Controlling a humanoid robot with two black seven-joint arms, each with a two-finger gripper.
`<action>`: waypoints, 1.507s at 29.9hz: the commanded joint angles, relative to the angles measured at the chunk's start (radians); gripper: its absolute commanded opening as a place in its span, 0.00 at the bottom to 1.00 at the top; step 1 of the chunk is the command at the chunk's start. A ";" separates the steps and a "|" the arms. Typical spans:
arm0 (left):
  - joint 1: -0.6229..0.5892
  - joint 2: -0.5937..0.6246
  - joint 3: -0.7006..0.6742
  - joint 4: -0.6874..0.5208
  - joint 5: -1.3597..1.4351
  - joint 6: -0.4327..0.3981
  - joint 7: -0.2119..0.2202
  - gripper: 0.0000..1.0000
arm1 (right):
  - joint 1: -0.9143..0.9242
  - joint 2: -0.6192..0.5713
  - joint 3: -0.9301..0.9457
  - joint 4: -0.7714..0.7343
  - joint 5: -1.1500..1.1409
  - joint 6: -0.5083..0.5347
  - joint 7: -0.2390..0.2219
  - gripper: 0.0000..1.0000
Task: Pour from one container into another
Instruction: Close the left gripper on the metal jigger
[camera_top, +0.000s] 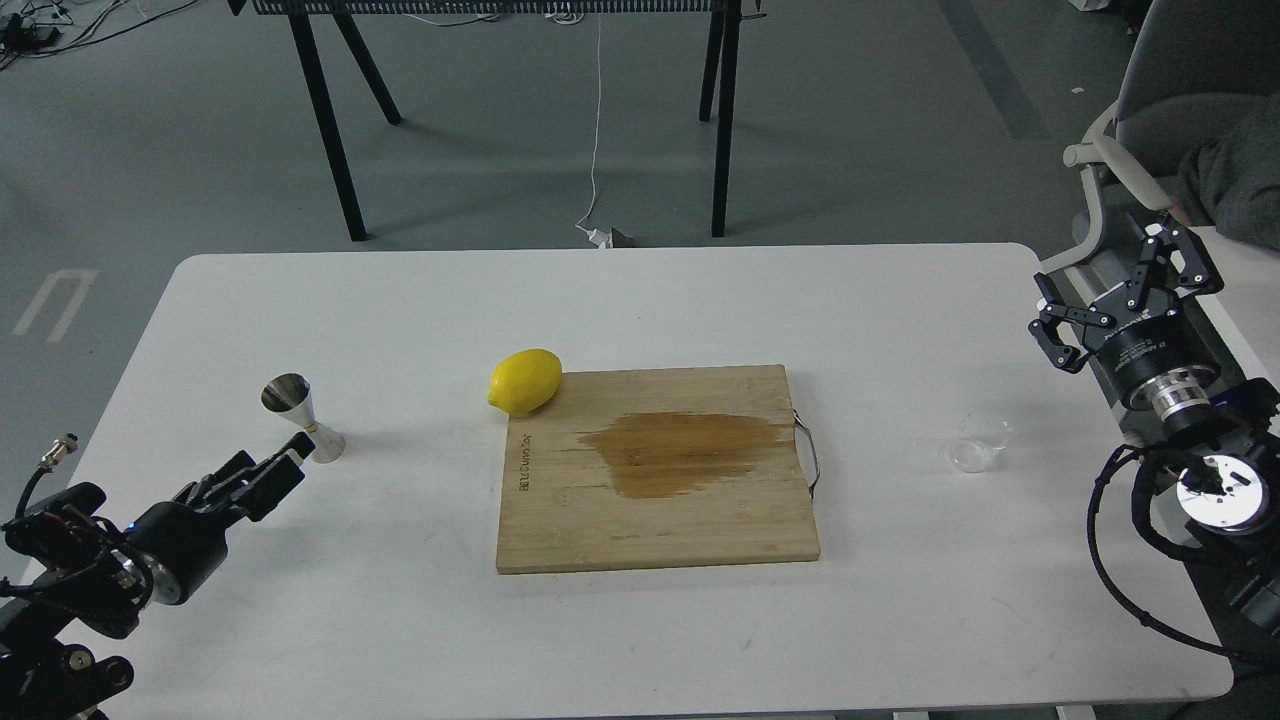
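Jigger (302, 417) stands near table's (400, 620) left edge, just beyond left gripper (285, 462), fingers apart, empty. Cup (978, 441) sits left of right gripper (1130, 285), fingers spread, empty, past table's right edge.

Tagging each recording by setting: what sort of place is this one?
Probably a lab or workshop, not a kitchen: a white table on bare grey floor, loose cable running across it, an office chair at the right.

cutting board (655, 520) with small burned brand mark, letters unreadable
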 joint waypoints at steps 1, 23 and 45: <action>-0.005 -0.001 0.000 0.002 0.000 0.000 0.000 0.99 | 0.001 0.000 0.000 0.000 0.000 0.000 0.000 0.99; -0.045 -0.065 0.001 0.059 0.001 0.000 0.000 0.99 | 0.002 0.000 0.000 -0.002 0.000 0.000 0.000 0.99; -0.074 -0.143 0.005 0.151 0.017 0.000 0.000 0.99 | 0.001 0.000 0.000 -0.002 0.000 0.000 0.000 0.99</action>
